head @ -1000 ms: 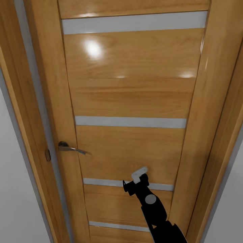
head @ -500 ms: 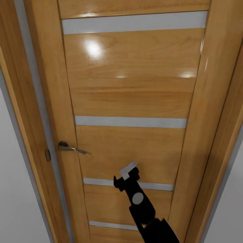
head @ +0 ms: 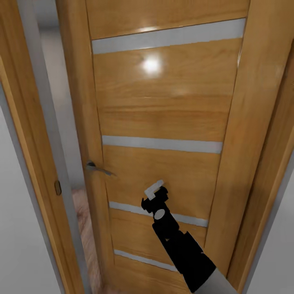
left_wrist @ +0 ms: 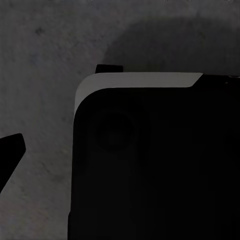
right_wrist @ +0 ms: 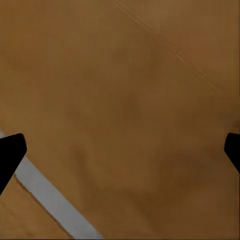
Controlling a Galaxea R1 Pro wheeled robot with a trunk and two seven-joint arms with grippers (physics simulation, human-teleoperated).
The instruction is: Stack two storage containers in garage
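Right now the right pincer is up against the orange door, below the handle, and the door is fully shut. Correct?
Not quite. The door is ajar: the head view shows a gap along its handle edge, with wood flooring visible through it. The rest holds: the right pincer is up against the door, lower than the handle.

Door point(head: 163, 110) cut off above and below the right end effector point(head: 155, 195) by the frame edges. Beyond the end effector, through the gap by the door handle point(head: 98, 168): blurred wood floor point(head: 83, 220), room unreadable. Left end effector point(left_wrist: 10, 155): one fingertip visible, rest cropped.
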